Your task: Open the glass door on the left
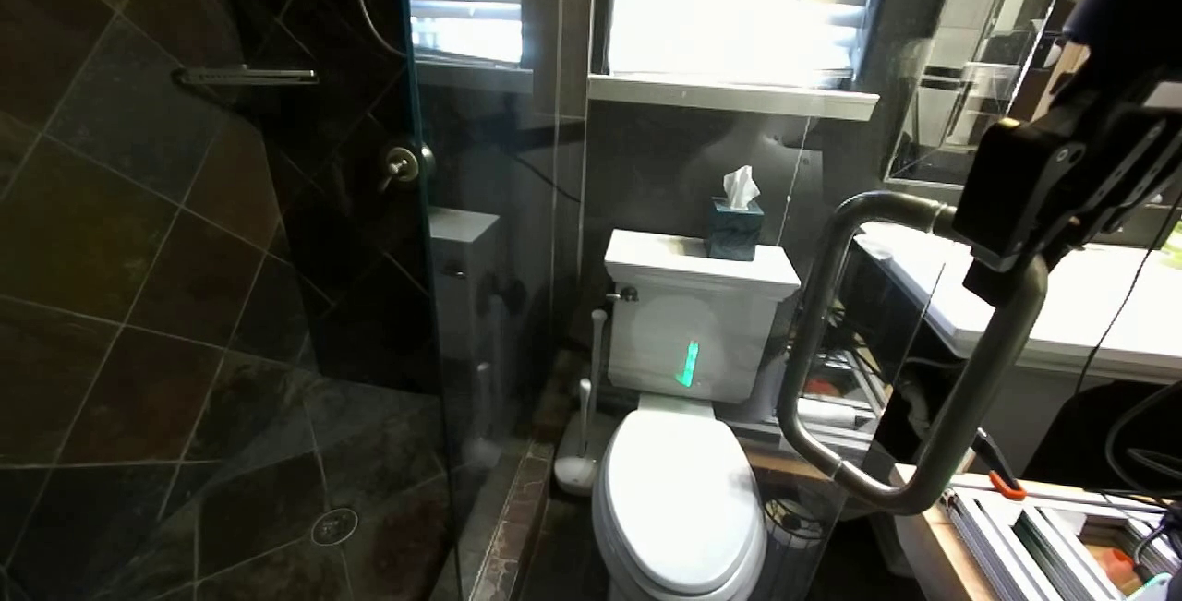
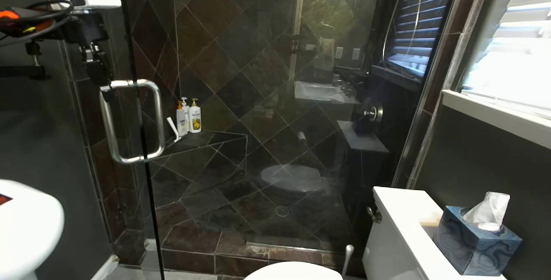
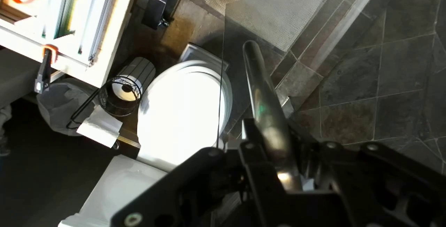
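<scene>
Gripping rounded chrome loop handle: black two-fingered gripper, jaws closed round one bar. Clear frameless glass door at dark-tiled shower, seemingly ajar. Best swung wider in a slow arc, grip turning with it.

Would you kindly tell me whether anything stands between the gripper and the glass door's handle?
Nothing visible does: in the wrist view, the gripper is closed around the metal handle of the glass door, and both exterior views show it right on that handle.
</scene>
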Tool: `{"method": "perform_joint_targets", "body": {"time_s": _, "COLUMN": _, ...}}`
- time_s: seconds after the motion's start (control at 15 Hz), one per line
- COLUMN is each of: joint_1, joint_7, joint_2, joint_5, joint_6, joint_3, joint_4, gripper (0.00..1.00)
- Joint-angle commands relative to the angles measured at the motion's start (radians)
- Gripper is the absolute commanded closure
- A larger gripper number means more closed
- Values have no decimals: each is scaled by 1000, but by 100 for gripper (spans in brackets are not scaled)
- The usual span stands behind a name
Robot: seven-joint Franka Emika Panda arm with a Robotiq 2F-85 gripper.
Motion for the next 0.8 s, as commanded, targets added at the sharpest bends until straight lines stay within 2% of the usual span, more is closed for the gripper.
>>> {"method": "perform_joint_targets", "body": {"time_s": 0.0, "joint_1": 51, "joint_7": -3, "joint_2": -61, "joint_5": 95, "joint_6": -91, "joint_3": -9, "joint_4": -19, "gripper": 94}}
{"method": "perform_joint_targets", "body": {"time_s": 0.07, "joint_1": 57, "joint_7": -8, "joint_2": -62, "joint_5": 100, "joint_6": -92, "joint_3": -13, "joint_4": -21, "gripper": 52}}
{"method": "perform_joint_targets", "body": {"time_s": 0.13, "joint_1": 60, "joint_7": -9, "joint_2": -64, "joint_5": 103, "joint_6": -96, "joint_3": -12, "joint_4": -23, "gripper": 51}}
{"method": "perform_joint_targets", "body": {"time_s": 0.4, "joint_1": 73, "joint_7": -8, "joint_2": -81, "joint_5": 197, "joint_6": -203, "joint_3": -4, "joint_4": -18, "gripper": 24}}
{"method": "perform_joint_targets", "body": {"time_s": 0.6, "joint_1": 64, "joint_7": -22, "joint_2": -96, "joint_5": 194, "joint_6": -250, "joint_3": 3, "joint_4": -13, "gripper": 3}}
{"method": "perform_joint_targets", "body": {"time_s": 0.73, "joint_1": 67, "joint_7": -88, "joint_2": -101, "joint_5": 150, "joint_6": -254, "joint_3": -7, "joint_4": -7, "gripper": 0}}
